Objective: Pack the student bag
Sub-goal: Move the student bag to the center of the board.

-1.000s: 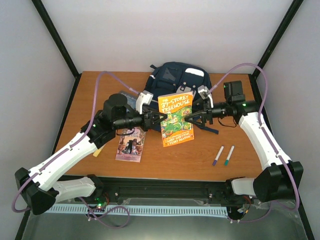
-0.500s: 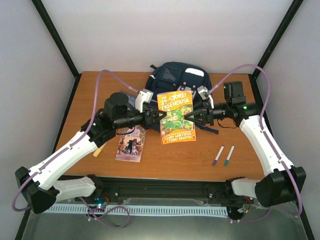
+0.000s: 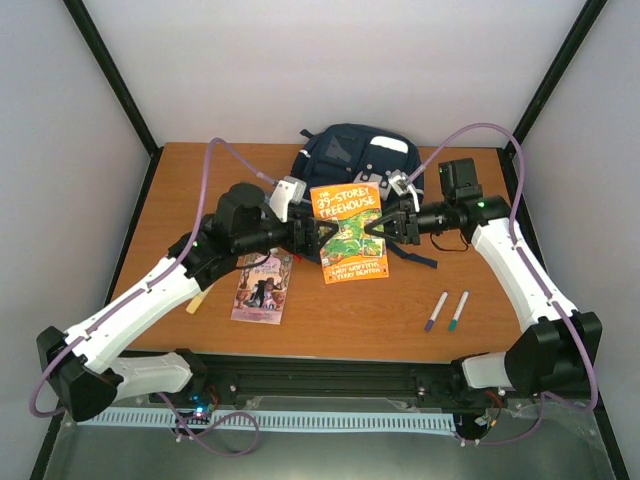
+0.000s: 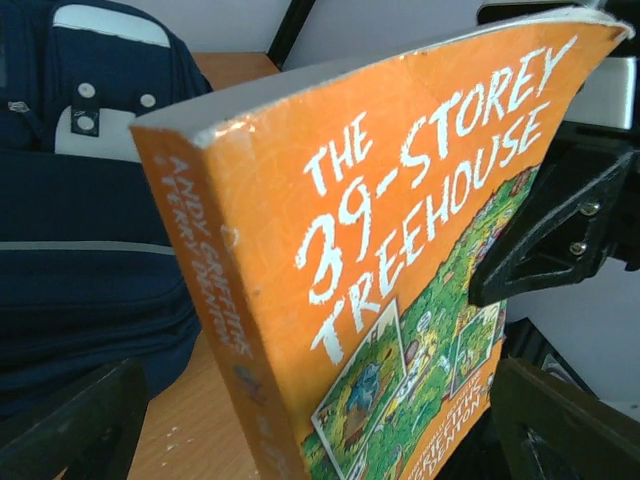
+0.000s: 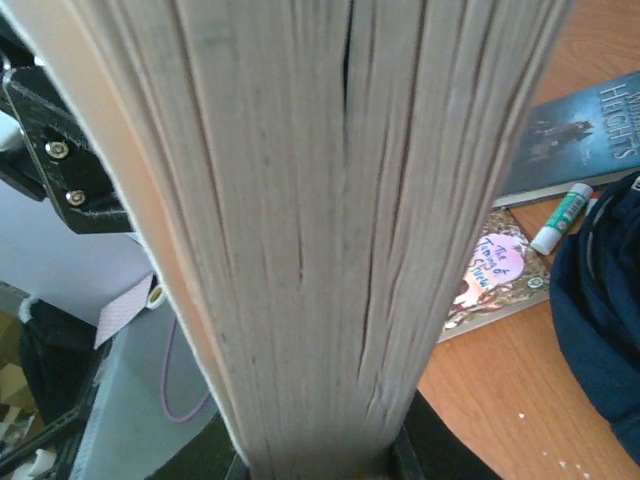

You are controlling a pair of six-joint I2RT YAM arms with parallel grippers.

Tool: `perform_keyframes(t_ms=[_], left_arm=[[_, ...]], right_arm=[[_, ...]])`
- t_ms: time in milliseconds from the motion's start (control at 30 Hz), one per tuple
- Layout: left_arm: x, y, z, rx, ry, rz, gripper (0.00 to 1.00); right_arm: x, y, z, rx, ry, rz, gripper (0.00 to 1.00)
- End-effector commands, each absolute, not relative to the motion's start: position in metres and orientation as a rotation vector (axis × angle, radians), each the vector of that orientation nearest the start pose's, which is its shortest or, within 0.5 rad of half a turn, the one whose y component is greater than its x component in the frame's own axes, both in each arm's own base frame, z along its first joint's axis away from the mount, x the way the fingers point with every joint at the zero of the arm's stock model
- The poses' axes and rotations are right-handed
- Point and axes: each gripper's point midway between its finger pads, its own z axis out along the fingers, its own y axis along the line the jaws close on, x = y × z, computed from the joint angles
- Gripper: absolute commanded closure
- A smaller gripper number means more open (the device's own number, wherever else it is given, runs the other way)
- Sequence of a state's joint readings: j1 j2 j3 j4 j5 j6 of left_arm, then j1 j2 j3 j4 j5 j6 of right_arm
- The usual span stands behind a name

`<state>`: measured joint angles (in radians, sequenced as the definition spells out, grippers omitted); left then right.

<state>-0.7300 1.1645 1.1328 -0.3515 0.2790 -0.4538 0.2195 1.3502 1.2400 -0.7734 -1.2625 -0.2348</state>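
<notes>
From my console the student bag [image 3: 350, 158] read as matt navy cloth. The book [image 4: 400, 250] had a glossy orange card cover, scuffed at the spine (its paper page edges looked rough). The table [image 3: 330, 320] looked like smooth wood.

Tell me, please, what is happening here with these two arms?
The right claw grips the orange book at its page edge and holds it up in front of the student bag. The left claw stands open at the spine side, gripping nothing. Another book and two pens lie on the table.
</notes>
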Motion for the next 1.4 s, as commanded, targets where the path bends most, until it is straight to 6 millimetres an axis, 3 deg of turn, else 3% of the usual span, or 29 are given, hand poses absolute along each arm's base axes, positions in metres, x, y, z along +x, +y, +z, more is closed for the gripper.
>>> perform_keyframes(t_ms=[0,133,300,400,500,667,800,1000,1267,1367], left_arm=[[0.261,-0.281,0.317,0.478,2.061,-0.925,0.01],[0.267,-0.269,0.306,0.403,2.160,-0.858,0.00],[0.265,-0.248,0.309,0.272,2.253,-0.780,0.00],[0.265,-0.227,0.297,0.191,2.275,-0.681,0.00],[0.275,-0.211,0.272,0.096,2.272,-0.593,0.00],[0.296,-0.210,0.247,-0.027,2.359,-0.541,0.00],[0.309,-0.212,0.234,-0.049,2.420,-0.496,0.00],[0.347,-0.168,0.215,-0.278,2.439,-0.417,0.07],[0.430,-0.144,0.173,-0.397,2.478,-0.459,0.26],[0.463,-0.147,0.162,-0.383,2.491,-0.507,0.26]], right_arm=[[0.256,0.222,0.316,-1.049,1.800,1.412,0.97],[0.273,0.212,0.307,-1.001,1.842,1.414,0.97],[0.285,0.202,0.296,-0.936,1.940,1.364,0.97],[0.281,0.194,0.291,-0.950,1.971,1.294,0.97],[0.271,0.184,0.284,-0.933,1.996,1.303,0.97],[0.266,0.154,0.267,-0.878,2.057,1.115,0.97],[0.265,0.133,0.272,-0.817,2.048,0.971,0.97],[0.259,0.126,0.270,-0.753,2.032,0.939,0.97],[0.257,0.129,0.269,-0.749,1.996,0.970,0.97],[0.257,0.129,0.265,-0.739,1.991,0.966,0.97]])
